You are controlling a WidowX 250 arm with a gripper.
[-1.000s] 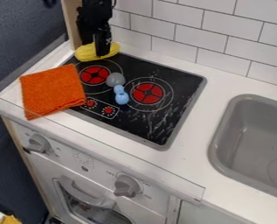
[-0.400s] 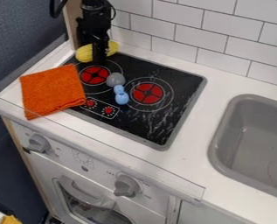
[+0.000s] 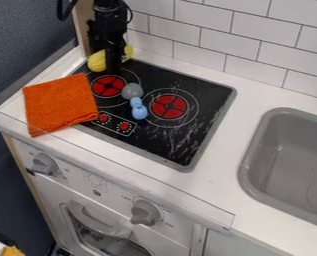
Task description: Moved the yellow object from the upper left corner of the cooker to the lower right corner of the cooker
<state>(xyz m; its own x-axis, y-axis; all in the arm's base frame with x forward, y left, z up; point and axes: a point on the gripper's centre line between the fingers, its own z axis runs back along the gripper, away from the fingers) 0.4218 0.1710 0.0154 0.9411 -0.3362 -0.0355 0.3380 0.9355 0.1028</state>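
My black gripper (image 3: 112, 62) hangs down at the upper left corner of the cooker (image 3: 177, 145), directly at the yellow object (image 3: 97, 61). The yellow object, a corn-like shape, lies across that corner. Its middle is hidden behind the gripper, and its two ends show left and right of it. How the fingers stand around it cannot be made out.
A blue and grey toy (image 3: 139, 111) lies mid-cooker between the red burners. An orange cloth (image 3: 59, 104) covers the left edge. The grey sink (image 3: 249, 165) is to the right, and a tiled wall (image 3: 254, 42) stands behind.
The gripper has come slightly lower and forward over the yellow object, covering more of its middle. The yellow object's left end has shifted slightly to the right.
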